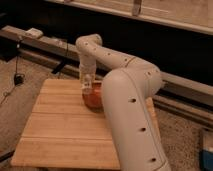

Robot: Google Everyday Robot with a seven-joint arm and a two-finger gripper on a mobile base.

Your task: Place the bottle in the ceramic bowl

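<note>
The ceramic bowl (91, 98), orange inside, sits on the wooden table (60, 125) near the middle of its back; the big white arm link hides its right part. My gripper (87, 86) hangs down from the arm's wrist, right over the bowl's left rim. It is starting to open around the bottle (87, 80), a small whitish shape roughly upright between the fingers, its lower end just above the bowl's inside.
A raised dark ledge (45, 45) runs behind the table, with a white box (34, 33) and cables on it. A black cable device (19, 78) lies on the floor at the left. A blue object (207, 150) stands at the right edge.
</note>
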